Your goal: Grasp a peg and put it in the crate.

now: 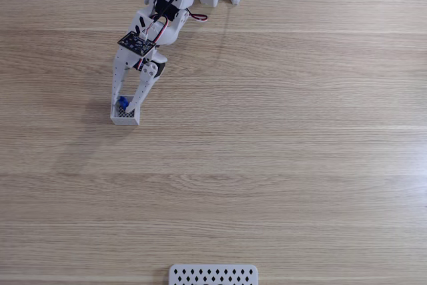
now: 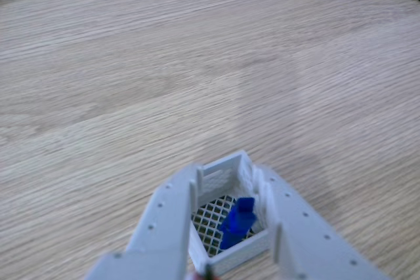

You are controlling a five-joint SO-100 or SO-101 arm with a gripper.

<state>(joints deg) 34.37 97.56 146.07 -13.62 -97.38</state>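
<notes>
Hovering over the crate (image 1: 125,117), the end effector (image 1: 125,106) is seen spread open, gripping nothing. The peg (image 2: 237,221) is observed lying inside the crate on its mesh floor.

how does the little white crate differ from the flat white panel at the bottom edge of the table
In the fixed view, the crate is a small square open-top box with raised walls; the perforated panel is wide and lies flat. The crate has a fine mesh floor, seen in the other view, while the panel shows rows of diamond-shaped holes. The crate holds the blue peg with the gripper over it; the panel sits alone, cut by the frame edge. Both are white and perforated.
</notes>
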